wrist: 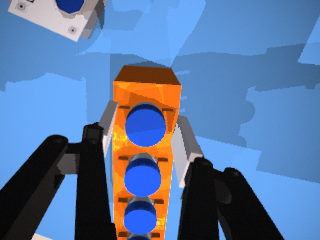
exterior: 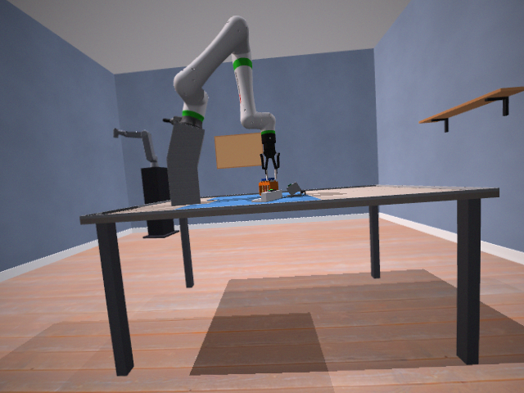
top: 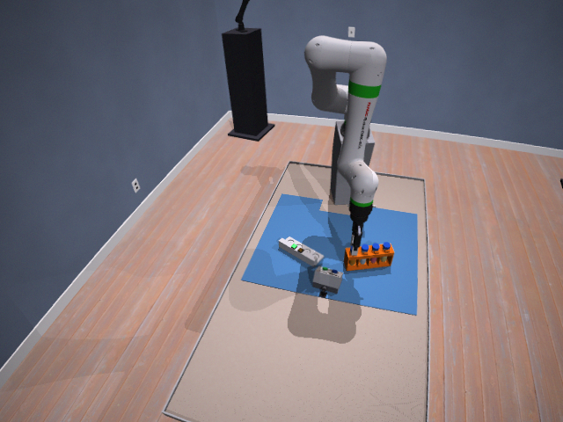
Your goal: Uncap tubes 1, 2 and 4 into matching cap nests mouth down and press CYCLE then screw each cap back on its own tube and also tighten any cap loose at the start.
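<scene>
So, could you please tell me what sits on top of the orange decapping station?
Four blue caps stand in a row on the decapping station; the open gripper straddles the end one. The tubes beneath are hidden.

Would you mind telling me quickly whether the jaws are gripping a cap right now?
Gripper: open, holding nothing; its jaws stand apart on either side of the end cap, which sits on its tube.
</scene>
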